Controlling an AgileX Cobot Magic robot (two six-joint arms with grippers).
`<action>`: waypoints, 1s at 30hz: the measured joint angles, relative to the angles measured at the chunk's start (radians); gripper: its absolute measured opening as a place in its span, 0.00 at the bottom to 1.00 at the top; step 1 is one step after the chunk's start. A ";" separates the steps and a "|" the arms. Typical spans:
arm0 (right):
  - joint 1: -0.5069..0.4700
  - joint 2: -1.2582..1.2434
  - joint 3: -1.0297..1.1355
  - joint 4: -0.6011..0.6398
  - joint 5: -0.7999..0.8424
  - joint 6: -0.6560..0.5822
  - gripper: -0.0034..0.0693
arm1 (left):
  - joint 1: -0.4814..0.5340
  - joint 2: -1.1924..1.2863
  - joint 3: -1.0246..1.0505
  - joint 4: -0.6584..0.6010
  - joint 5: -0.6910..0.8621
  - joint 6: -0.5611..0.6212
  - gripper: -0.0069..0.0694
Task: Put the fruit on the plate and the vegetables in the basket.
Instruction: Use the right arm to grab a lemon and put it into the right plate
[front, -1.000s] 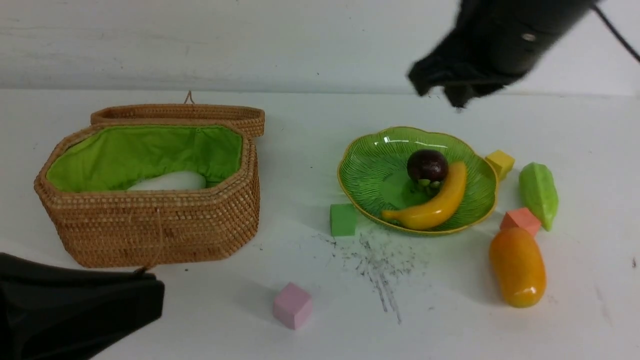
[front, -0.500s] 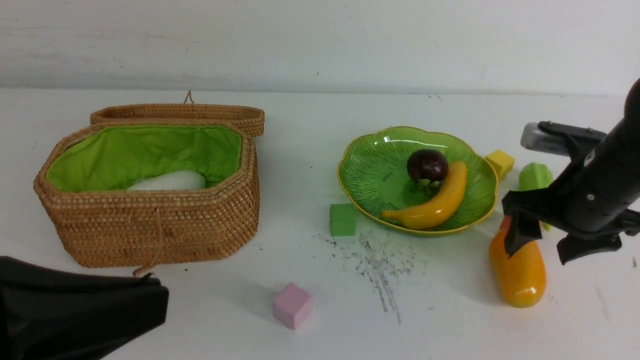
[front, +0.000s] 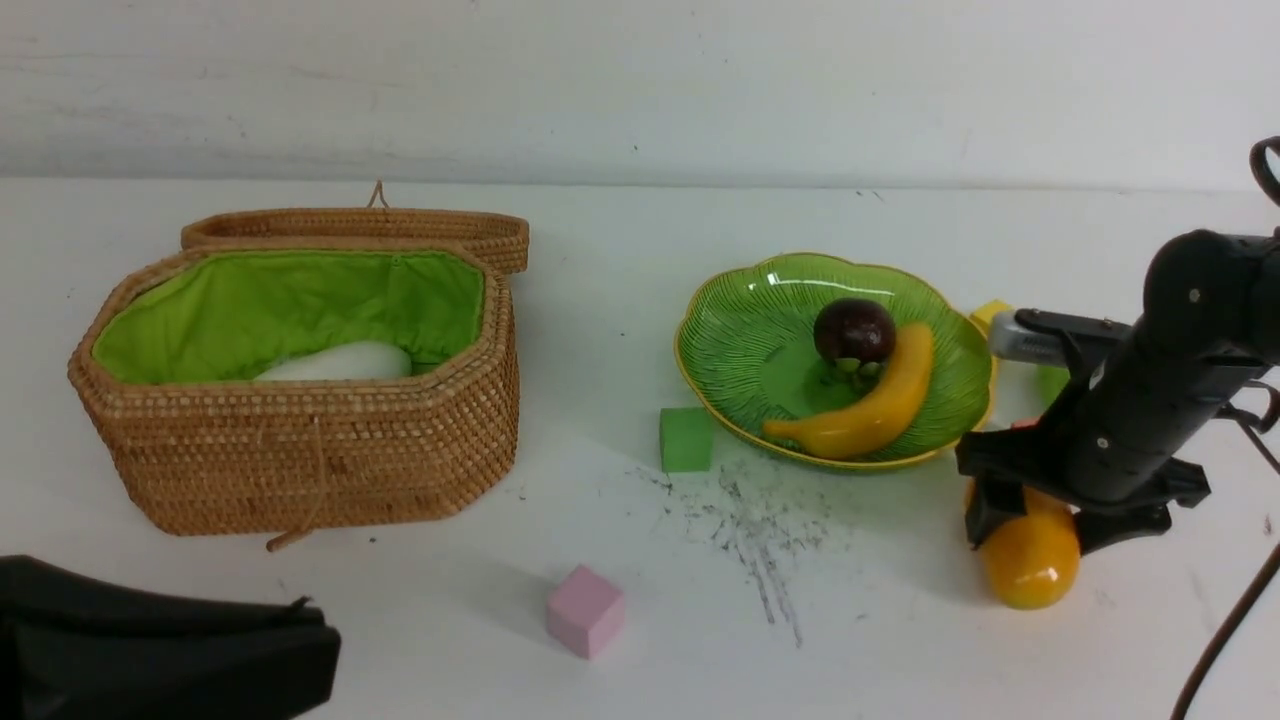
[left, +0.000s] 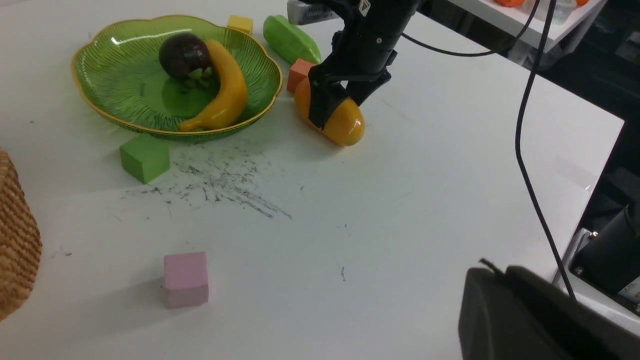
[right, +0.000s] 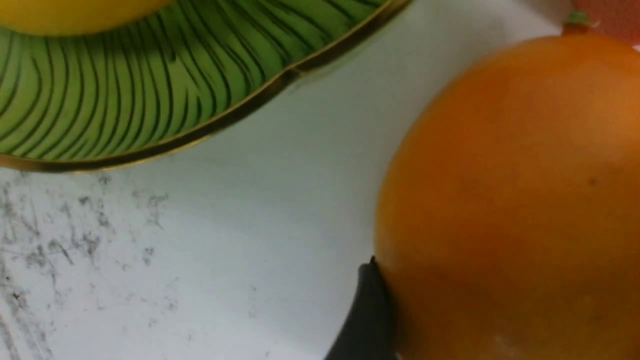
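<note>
The right gripper (front: 1040, 535) conceals the upper half of the mango (front: 1032, 575) and most of the gourd (front: 1050, 383) (only a green sliver shows); clamping contact is indeterminate. The basket (front: 300, 470) wall hides most of the radish (front: 335, 362). The left gripper (front: 290, 645) is cut off by the frame edge.

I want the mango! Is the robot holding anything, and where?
Right gripper straddles the mango at its middle, on the table; whether it grips cannot be told.

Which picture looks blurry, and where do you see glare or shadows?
Right wrist view: the mango sits so close that it fills much of the frame and looks soft. Front view: sharp, with white glare streaks on the plate and a soft shadow beside the pink cube. Left wrist view: sharp too, with the same glare on the plate.
</note>
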 joint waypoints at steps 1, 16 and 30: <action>0.000 0.000 0.000 0.000 0.003 -0.008 0.86 | 0.000 0.000 0.000 0.001 0.000 0.000 0.11; 0.136 -0.136 -0.083 0.185 -0.109 -0.200 0.86 | 0.000 0.000 0.000 0.013 -0.032 0.000 0.12; 0.205 0.122 -0.312 0.199 -0.441 -0.293 0.95 | 0.000 0.000 0.000 0.018 -0.125 0.003 0.12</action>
